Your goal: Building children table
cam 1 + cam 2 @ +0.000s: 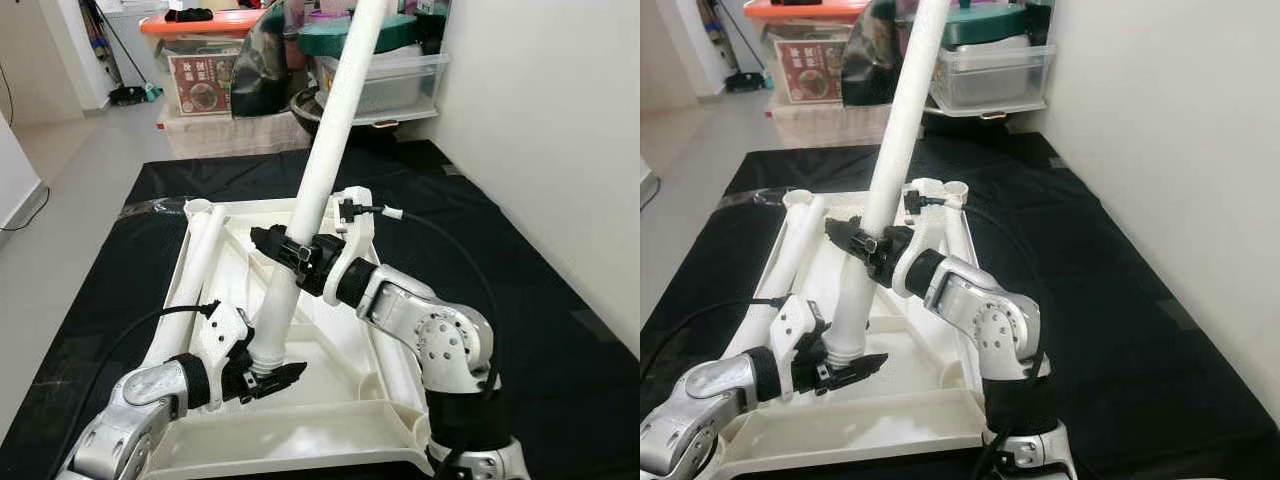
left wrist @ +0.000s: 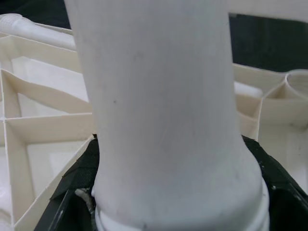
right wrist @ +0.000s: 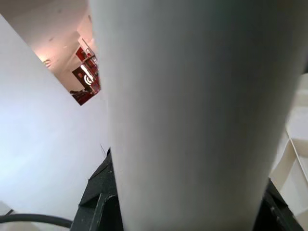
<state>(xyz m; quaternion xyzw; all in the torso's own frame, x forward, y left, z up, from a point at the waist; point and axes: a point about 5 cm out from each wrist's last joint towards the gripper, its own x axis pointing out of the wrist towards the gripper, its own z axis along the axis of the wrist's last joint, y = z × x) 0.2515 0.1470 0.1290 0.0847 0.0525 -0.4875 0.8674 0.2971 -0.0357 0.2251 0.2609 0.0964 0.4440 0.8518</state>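
Even, bright indoor light fills both eye views, sharp throughout, with soft shadows on the black tablecloth. The long white plastic table leg (image 1: 325,150) sits so near both wrist cameras that it blurs; its edges shade to grey.

A white table leg (image 1: 325,170) leans tilted, clamped by the right end effector (image 1: 285,248) mid-length and the left end effector (image 1: 268,378) at its base, over the upturned white tabletop (image 1: 340,415).
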